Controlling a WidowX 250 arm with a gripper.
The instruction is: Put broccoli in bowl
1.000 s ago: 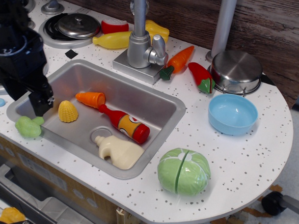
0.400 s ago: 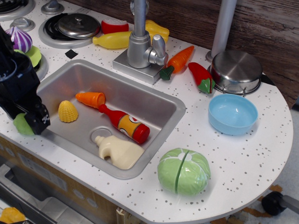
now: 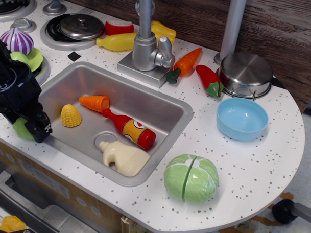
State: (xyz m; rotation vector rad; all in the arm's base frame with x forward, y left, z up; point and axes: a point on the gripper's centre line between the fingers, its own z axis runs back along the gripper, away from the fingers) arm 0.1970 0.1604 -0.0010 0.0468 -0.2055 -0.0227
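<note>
The light-green broccoli [image 3: 22,128] lies on the counter at the sink's front-left corner, mostly hidden under my black gripper [image 3: 31,126]. The gripper is down over it with its fingers around the floret; I cannot tell whether they are closed on it. The light-blue bowl [image 3: 242,118] stands empty on the right side of the counter, in front of the steel pot [image 3: 246,73].
The sink [image 3: 161,104] holds a corn piece [image 3: 70,116], an orange carrot piece [image 3: 94,102], a red bottle [image 3: 130,129] and a cream bottle [image 3: 124,158]. A split green cabbage [image 3: 190,177] sits at the front. The faucet [image 3: 145,44], carrot [image 3: 186,63] and red pepper [image 3: 210,80] lie behind.
The gripper moved down from the sink's left wall onto the broccoli, covering most of it. In the last half second it shifted only slightly.
</note>
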